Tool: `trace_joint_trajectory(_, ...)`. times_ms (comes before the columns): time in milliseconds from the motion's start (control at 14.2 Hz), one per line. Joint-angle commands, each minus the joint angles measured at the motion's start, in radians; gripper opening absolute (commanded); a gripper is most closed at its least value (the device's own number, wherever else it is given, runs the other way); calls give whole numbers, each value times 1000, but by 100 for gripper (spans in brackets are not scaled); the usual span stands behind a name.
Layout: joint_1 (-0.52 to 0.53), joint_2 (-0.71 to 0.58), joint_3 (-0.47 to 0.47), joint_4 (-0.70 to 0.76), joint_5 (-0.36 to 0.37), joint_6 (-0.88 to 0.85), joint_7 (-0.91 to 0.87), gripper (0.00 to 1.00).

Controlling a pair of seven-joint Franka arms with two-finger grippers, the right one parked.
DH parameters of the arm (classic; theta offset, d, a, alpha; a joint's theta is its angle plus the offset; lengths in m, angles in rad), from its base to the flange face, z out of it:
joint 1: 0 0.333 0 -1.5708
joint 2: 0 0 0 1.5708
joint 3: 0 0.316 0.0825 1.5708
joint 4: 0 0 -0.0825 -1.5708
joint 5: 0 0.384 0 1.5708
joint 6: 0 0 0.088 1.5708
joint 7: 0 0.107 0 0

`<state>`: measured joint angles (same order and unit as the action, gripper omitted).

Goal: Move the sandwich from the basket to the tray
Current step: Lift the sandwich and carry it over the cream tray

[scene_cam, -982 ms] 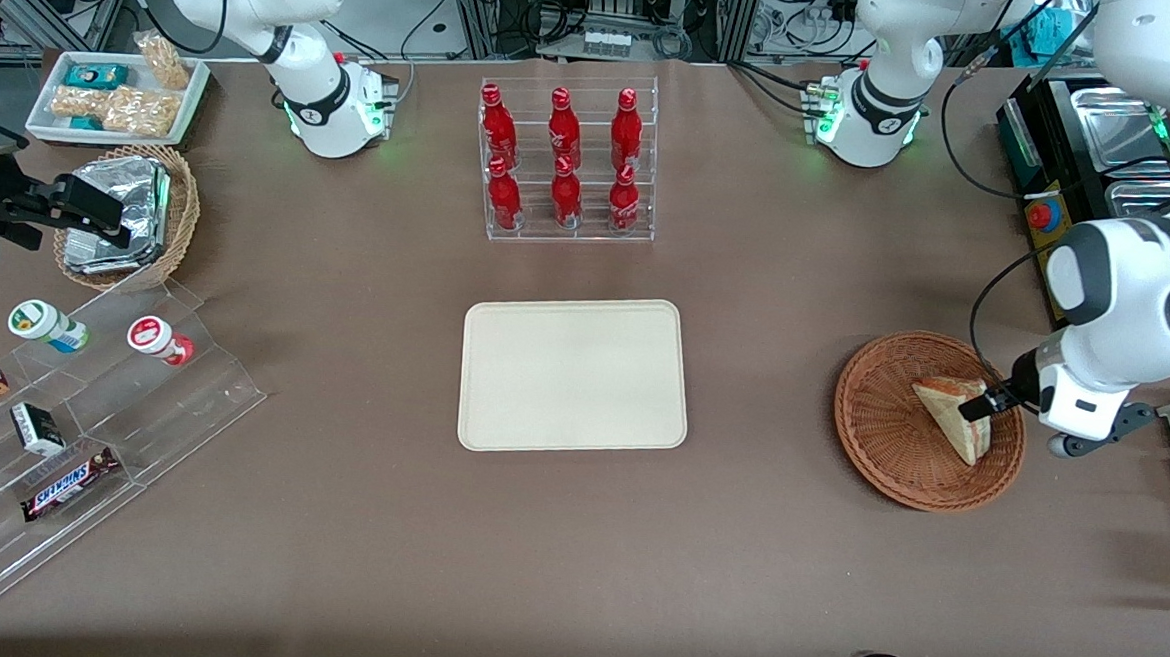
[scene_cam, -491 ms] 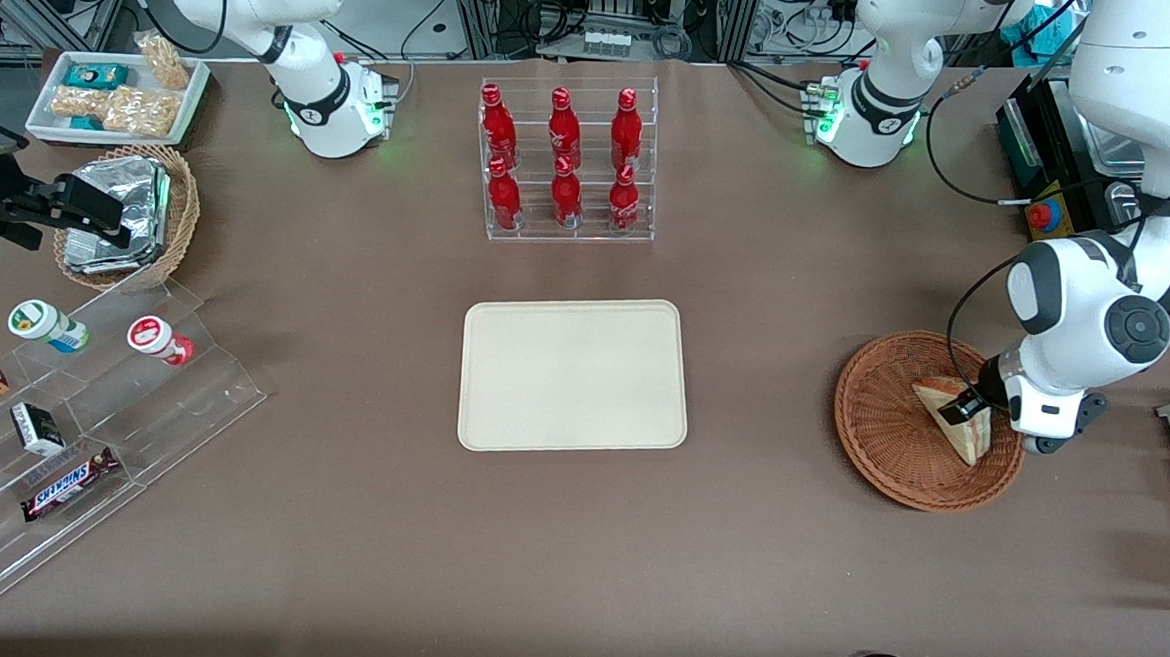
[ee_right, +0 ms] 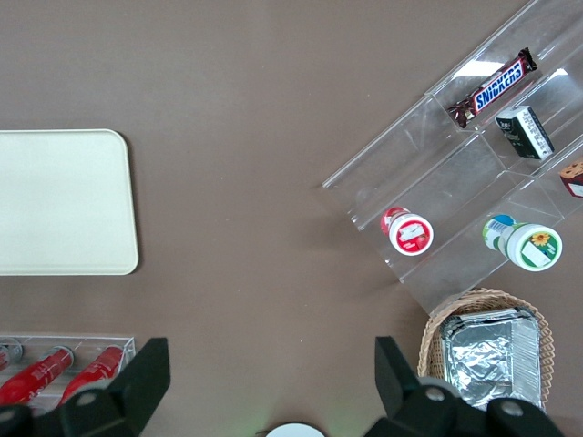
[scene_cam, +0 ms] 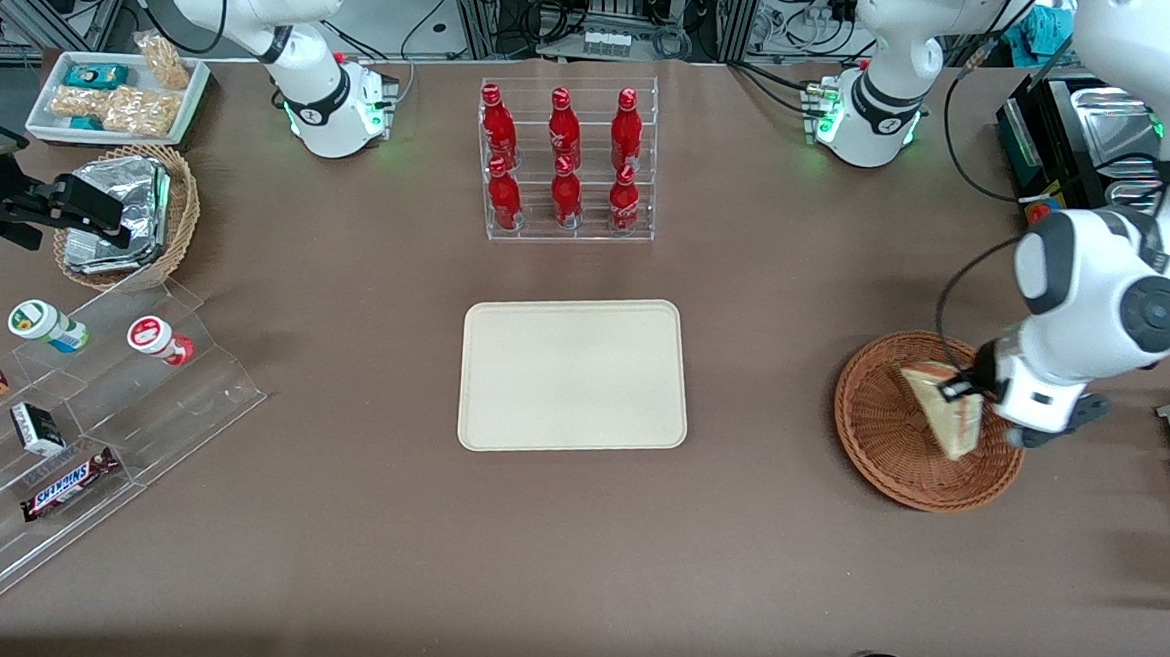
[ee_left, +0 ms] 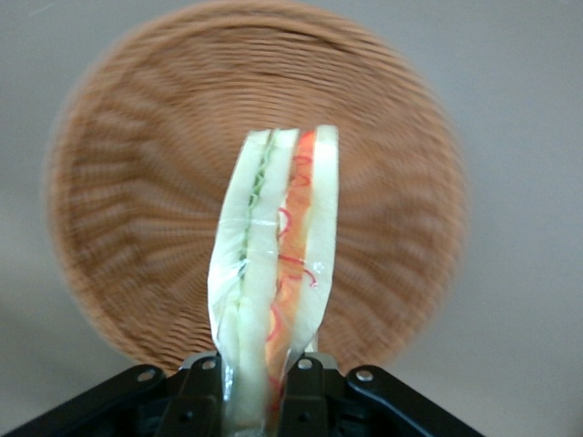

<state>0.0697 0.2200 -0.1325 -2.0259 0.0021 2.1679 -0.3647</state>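
The sandwich [scene_cam: 936, 407], a pale wrapped wedge with red and green filling, rests in the reddish-brown wicker basket [scene_cam: 884, 449] at the working arm's end of the table. My gripper [scene_cam: 964, 393] is shut on its thick end. From the wrist, the sandwich [ee_left: 273, 273] stands on edge between the two black fingers [ee_left: 202, 393], still resting in the basket [ee_left: 118, 218]. The cream tray [scene_cam: 575, 374] lies at the table's middle with nothing on it; its corner [ee_right: 64, 200] also shows from the parked arm's wrist.
A clear rack of red bottles [scene_cam: 566, 159] stands farther from the front camera than the tray. Toward the parked arm's end are a tan basket with foil packets [scene_cam: 130, 213], a white snack tray [scene_cam: 117, 96] and a clear stepped stand [scene_cam: 89, 423]. A black appliance [scene_cam: 1085, 144] stands near the working arm.
My gripper has closed on the sandwich. The arm has shifted slightly toward the table's middle.
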Motion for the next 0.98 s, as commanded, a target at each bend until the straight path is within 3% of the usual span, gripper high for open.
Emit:
trace_joint_trajectory(0,-36,36,-125,38,-7,-3,47,1)
trace_joint_trajectory(140,-118,106,-173,119,-4,1,-29,0)
trace_joint_trajectory(351,-324,212,-168,266,19,-8,-271,0)
trace_joint_trajectory(632,-507,372,-171,488,220,-71,-597,0)
trace_joint_trajectory(912,-614,502,-170,660,236,-109,-680,0)
